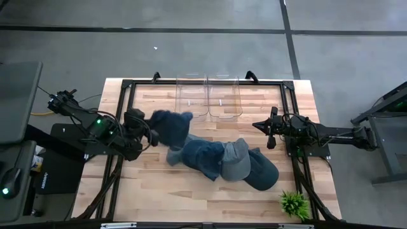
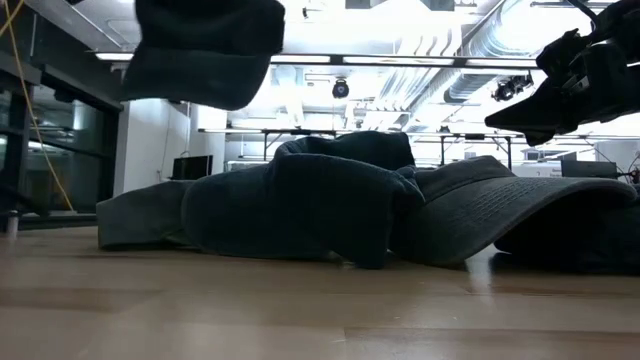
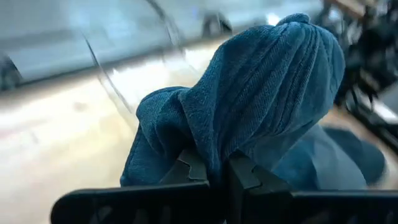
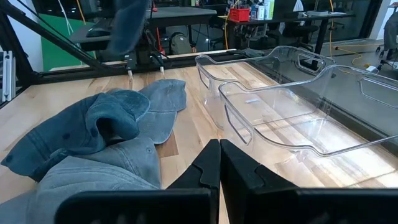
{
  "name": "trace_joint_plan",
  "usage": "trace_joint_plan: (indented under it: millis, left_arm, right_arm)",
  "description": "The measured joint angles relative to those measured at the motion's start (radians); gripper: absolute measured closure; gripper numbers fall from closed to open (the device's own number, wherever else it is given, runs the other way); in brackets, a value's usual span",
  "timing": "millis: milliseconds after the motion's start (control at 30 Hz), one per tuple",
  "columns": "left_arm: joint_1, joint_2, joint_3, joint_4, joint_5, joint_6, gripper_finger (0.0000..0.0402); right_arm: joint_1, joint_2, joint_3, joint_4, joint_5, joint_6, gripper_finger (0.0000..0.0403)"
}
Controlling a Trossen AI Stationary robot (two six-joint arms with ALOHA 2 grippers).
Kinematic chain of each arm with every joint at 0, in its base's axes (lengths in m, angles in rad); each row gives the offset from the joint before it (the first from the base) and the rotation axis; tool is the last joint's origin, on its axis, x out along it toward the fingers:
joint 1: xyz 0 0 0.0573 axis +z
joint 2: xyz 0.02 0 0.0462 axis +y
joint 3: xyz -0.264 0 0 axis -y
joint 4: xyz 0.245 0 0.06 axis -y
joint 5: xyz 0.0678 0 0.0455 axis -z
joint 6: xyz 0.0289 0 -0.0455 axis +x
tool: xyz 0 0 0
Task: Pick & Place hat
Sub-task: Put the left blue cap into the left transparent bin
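The left gripper (image 1: 152,135) is clenched on a dark blue denim hat (image 1: 170,125), carried clear of the wooden table (image 1: 152,191) left of centre in the high view, probably so it can travel to the two clear plastic bins (image 1: 208,97) at upper centre. A heap of blue-grey denim caps (image 1: 222,162) lies at lower centre. The right gripper (image 1: 269,132) waits closed and empty at right.

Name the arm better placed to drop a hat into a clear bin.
Left: its gripper is shut on a blue hat, lifted near the clear bins. The right gripper is shut and empty.
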Motion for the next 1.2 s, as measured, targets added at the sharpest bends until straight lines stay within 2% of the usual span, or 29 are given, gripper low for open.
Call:
trace_joint_plan:
  millis: [133, 367, 700, 967, 1200]
  left_arm:
    - [0.012, 0.0, 0.0, -0.003, -0.128, 0.033, 0.0401]
    - [0.1, 0.002, 0.0, -0.013, -0.182, 0.129, 0.0401]
    - [0.241, 0.002, 0.0, 0.052, -0.19, 0.345, 0.0401]
    - [0.357, 0.002, -0.001, 0.117, -0.16, 0.446, 0.0401]
    - [0.435, 0.001, -0.01, 0.262, -0.148, 0.635, 0.0401]
  right_arm:
    - [0.0, 0.0, 0.0, 0.0, 0.0, 0.0, 0.0402]
    - [0.0, 0.0, 0.0, 0.0, 0.0, 0.0, 0.0402]
    - [0.0, 0.0, 0.0, 0.0, 0.0, 0.0, 0.0402]
    - [0.0, 0.0, 0.0, 0.0, 0.0, 0.0, 0.0402]
    - [0.0, 0.0, 0.0, 0.0, 0.0, 0.0, 0.0402]
